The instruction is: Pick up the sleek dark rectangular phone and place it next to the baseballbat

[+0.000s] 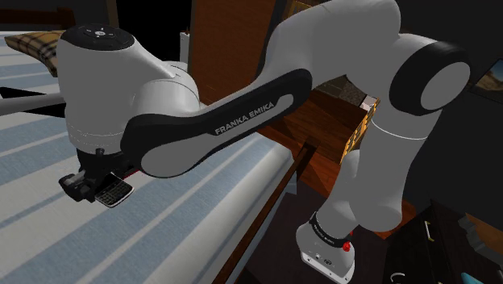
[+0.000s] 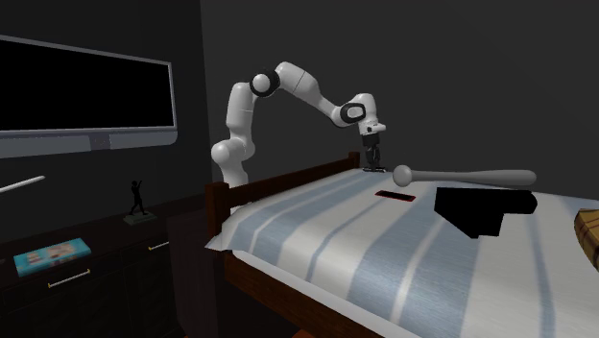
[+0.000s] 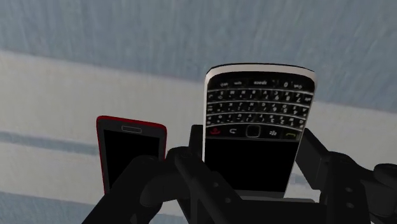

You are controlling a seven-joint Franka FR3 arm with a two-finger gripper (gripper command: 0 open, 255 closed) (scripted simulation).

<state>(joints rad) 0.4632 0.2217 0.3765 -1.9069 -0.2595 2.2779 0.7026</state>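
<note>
Over the striped bed (image 2: 317, 235), the white arm (image 2: 288, 79) reached down, its jaws clasping a keypad phone (image 3: 254, 127) by its long edges. In the second exterior view a red-edged phone (image 2: 394, 197) lay flat at the jaws' five o'clock, and the baseball bat (image 2: 470, 177) stretched away at their three o'clock

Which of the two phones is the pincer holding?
The keyboard phone, clasped in the pincer; the red-edged phone, without keys, lies on the bed.
</note>
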